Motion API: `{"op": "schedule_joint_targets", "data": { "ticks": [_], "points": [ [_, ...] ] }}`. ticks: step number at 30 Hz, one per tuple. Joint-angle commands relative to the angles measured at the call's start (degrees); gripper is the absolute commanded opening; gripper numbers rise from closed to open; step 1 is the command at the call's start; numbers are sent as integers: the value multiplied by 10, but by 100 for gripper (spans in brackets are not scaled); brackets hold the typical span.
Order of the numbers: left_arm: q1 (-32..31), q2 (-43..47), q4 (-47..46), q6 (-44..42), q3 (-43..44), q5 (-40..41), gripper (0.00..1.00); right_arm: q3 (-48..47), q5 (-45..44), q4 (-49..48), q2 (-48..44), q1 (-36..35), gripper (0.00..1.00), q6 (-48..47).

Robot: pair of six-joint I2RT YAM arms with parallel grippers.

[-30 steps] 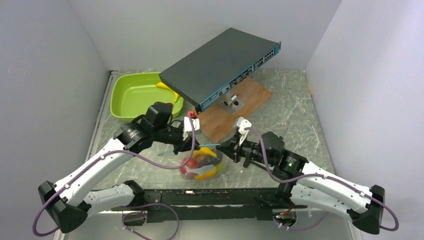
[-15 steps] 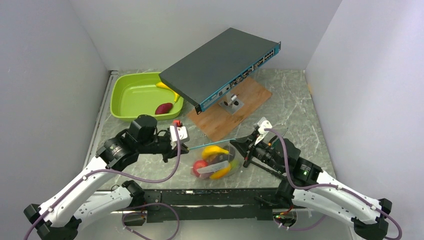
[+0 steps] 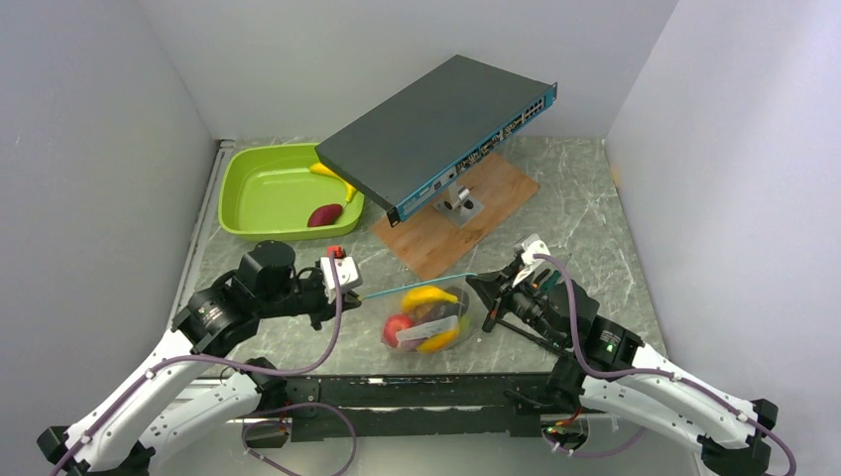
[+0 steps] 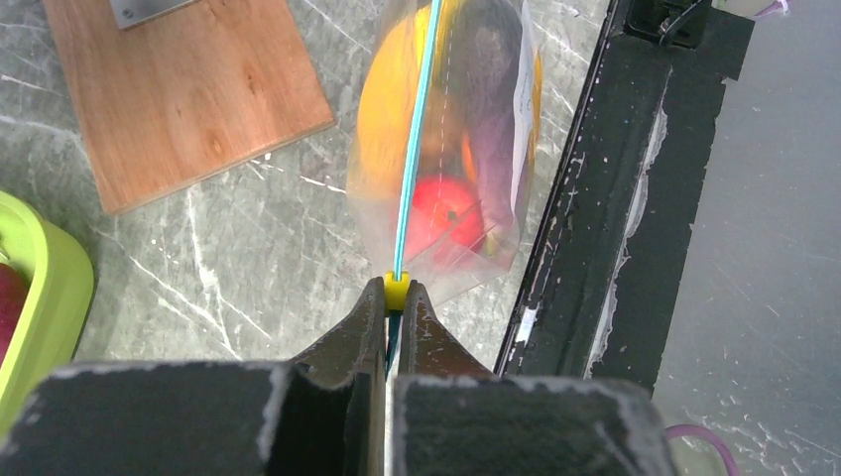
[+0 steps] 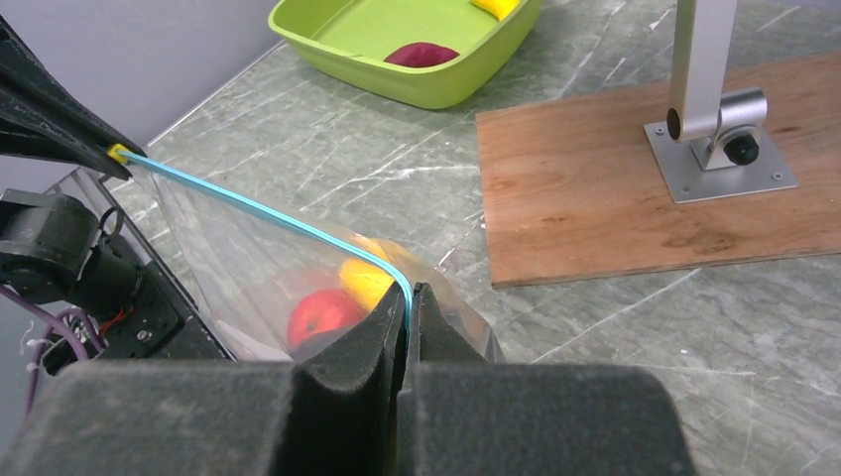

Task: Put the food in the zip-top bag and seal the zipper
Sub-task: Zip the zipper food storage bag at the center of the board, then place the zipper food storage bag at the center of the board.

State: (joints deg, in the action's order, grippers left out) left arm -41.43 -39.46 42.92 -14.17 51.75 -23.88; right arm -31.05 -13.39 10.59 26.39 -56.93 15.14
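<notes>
The clear zip-top bag (image 3: 428, 322) hangs stretched between both grippers just above the table's near edge. It holds food: a red apple (image 4: 442, 212), yellow bananas (image 3: 427, 296) and a dark eggplant (image 4: 484, 69). The teal zipper (image 3: 421, 287) runs taut along the bag's top. My left gripper (image 3: 360, 296) is shut on the yellow slider (image 4: 397, 291) at the zipper's left end. At the other end, my right gripper (image 5: 409, 297) is shut on the teal zipper (image 5: 260, 210). A dark-red piece (image 3: 324, 215) and a yellow piece (image 3: 332, 173) lie in the lime-green tray (image 3: 253, 193).
A dark network switch (image 3: 441, 129) sits tilted on a metal stand (image 5: 704, 109) over a wooden board (image 3: 476, 213) at the back centre. The black mounting rail (image 3: 417, 392) runs along the near edge under the bag. White walls enclose left, right and back.
My left gripper has drawn back to the left along the zipper, uncovering the tray. The right gripper and the bag have shifted right, and the zipper is now pulled straight.
</notes>
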Motion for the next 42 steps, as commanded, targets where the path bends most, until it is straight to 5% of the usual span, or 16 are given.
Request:
{"op": "schedule_joint_targets", "data": {
  "ticks": [1,8,13,22,28,36,42],
  "points": [
    [3,7,37,3,-2,9,0,-3,-42,-21,-7,9,0,0],
    [4,-3,37,10,-4,22,1,1,-40,-29,-2,9,0,2],
    [3,-15,35,29,8,47,46,-8,-13,-36,35,8,0,3],
    [3,21,13,106,67,164,81,-46,-115,-21,124,9,0,50],
    [3,101,-1,244,96,291,88,-89,-232,21,214,14,0,88],
    [3,230,-38,373,77,283,87,-137,-276,58,352,100,2,136],
    [3,266,-10,425,70,297,86,-133,-261,43,365,115,24,118]
  ]
}}
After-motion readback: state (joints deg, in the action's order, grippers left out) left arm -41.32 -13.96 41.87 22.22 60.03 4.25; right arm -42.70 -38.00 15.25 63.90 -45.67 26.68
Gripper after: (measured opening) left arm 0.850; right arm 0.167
